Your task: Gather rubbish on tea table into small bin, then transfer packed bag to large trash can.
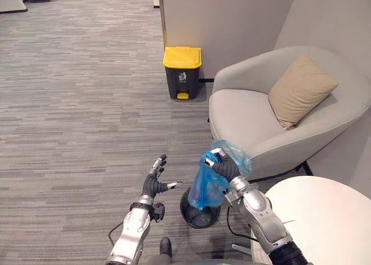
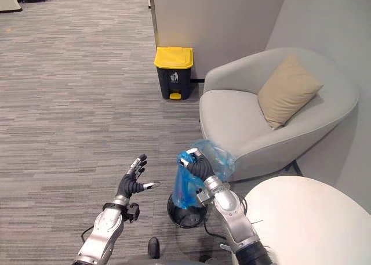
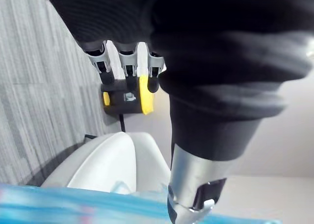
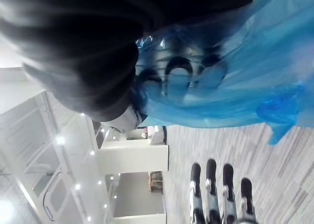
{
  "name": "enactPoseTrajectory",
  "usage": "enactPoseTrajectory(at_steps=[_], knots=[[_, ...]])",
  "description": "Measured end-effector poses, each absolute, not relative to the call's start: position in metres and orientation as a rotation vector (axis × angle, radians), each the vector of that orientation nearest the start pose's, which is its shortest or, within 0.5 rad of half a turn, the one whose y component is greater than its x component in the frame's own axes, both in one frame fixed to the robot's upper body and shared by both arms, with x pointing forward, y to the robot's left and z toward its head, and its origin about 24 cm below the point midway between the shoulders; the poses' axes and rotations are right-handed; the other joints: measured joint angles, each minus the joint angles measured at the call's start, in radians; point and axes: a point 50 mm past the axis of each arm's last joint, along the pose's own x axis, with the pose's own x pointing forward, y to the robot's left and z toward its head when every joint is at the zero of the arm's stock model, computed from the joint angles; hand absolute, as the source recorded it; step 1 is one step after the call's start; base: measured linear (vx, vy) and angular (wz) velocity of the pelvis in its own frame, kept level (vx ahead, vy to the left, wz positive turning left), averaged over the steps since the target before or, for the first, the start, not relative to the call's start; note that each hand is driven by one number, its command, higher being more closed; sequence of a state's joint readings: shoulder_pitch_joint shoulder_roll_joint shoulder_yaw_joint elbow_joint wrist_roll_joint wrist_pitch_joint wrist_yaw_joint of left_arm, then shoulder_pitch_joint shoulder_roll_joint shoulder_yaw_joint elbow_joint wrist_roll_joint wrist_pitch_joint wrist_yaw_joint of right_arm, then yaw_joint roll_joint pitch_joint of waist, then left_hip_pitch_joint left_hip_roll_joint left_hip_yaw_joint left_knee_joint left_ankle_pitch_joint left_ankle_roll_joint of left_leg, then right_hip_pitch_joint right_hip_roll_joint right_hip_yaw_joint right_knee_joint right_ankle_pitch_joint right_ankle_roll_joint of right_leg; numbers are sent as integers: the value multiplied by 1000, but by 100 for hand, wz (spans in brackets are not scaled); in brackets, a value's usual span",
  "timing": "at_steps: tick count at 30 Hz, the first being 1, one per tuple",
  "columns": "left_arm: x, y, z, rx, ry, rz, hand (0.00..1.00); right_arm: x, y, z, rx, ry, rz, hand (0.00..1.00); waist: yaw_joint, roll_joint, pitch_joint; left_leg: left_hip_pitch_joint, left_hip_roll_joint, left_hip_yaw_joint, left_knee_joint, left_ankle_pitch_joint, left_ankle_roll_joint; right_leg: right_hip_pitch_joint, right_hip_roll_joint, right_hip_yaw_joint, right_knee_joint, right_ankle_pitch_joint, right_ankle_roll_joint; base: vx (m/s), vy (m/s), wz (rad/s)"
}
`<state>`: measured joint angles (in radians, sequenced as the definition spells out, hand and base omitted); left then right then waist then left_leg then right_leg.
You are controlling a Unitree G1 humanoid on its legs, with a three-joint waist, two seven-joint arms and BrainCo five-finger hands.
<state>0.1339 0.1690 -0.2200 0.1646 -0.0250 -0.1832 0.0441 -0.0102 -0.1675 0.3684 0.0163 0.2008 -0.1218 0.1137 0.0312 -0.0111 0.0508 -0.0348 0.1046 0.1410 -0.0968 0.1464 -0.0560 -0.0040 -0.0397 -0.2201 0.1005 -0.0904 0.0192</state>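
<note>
Where the right hand (image 1: 224, 167) clutches it, the blue plastic bag (image 1: 204, 191) bunches, crinkled.

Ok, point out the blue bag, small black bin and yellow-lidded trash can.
blue bag (image 1: 204, 189), left eye view, middle of the hanging plastic.
small black bin (image 1: 198, 221), left eye view, dark front below the bag.
yellow-lidded trash can (image 1: 182, 73), left eye view, dark front under the lid.
</note>
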Motion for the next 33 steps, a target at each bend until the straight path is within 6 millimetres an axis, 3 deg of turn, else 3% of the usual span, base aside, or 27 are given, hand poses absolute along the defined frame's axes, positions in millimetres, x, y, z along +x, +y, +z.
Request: enactPoseTrajectory(at_steps=[4, 11, 17, 27, 33], knots=[[215, 131, -11, 134, 119, -194, 0, 239, -78, 46, 75, -64, 516, 100, -18, 4, -10, 2, 4, 1, -5, 0, -2, -3, 4, 9, -2, 1, -1, -23, -1, -5], [225, 112, -1, 192, 58, -276, 0, 245, -65, 57, 93, -101, 573, 100, -17, 2, -13, 2, 4, 9, 1, 1, -2, -1, 6, 24, -4, 12, -4, 19, 8, -6], [227, 110, -4, 232, 64, -280, 0, 248, -59, 65, 138, -124, 594, 100, -18, -2, -19, 2, 3, 8, 1, 1, -1, 0, 10, 28, -9, 18, -4, 3, 2, -1], [229, 107, -17, 264, 119, -229, 0, 237, -28, 95, 305, -210, 760, 100, -18, -19, -42, 4, 3, -1, 0, 2, -2, 7, 10, 27, -16, 21, -4, 0, 0, 0], [232, 106, -18, 280, 119, -215, 0, 228, -9, 100, 372, -193, 866, 100, -17, -24, -45, 13, 4, -2, -6, 2, -3, 16, 10, 27, -18, 21, -4, 0, 0, 0]])
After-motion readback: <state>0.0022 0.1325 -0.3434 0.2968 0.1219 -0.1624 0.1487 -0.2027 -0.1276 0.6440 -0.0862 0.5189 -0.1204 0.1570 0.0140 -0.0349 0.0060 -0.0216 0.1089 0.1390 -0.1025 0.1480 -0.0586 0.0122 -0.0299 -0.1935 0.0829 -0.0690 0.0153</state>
